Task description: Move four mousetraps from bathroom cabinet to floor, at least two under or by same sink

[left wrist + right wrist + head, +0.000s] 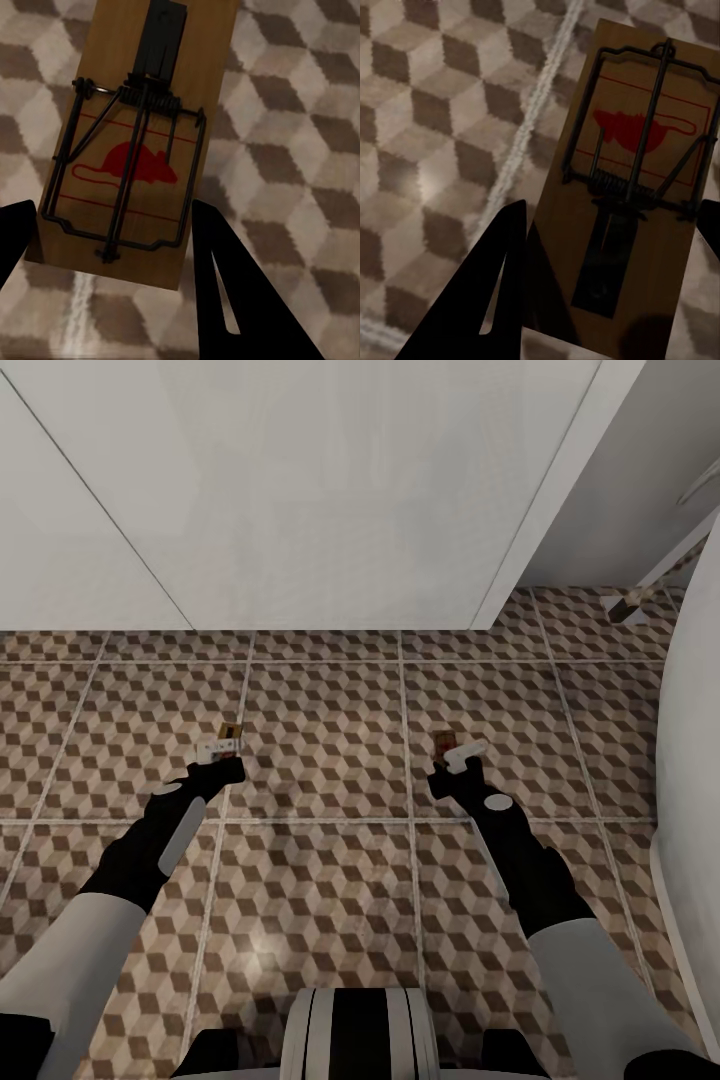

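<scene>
Over cube-patterned bathroom floor [330, 750], each pincer (left pincer [222, 750], right pincer [452, 755]) grips a flat wooden mousetrap [142, 135].

Brown wood mousetraps [142, 142] w/ red mouse print, black metal; bathroom floor [330, 740] brown-beige cube tiles, pale grout.

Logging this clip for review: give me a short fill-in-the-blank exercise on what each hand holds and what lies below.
1. The left hand grips a flat brown wooden mousetrap printed with a ____ mouse.
2. The right hand holds a second ____.
3. Both hands hang over the brown-and-beige ____-patterned tile floor.
4. The trap's metal wire is ____ in colour.

Missing words: red; mousetrap; cube; black
</scene>
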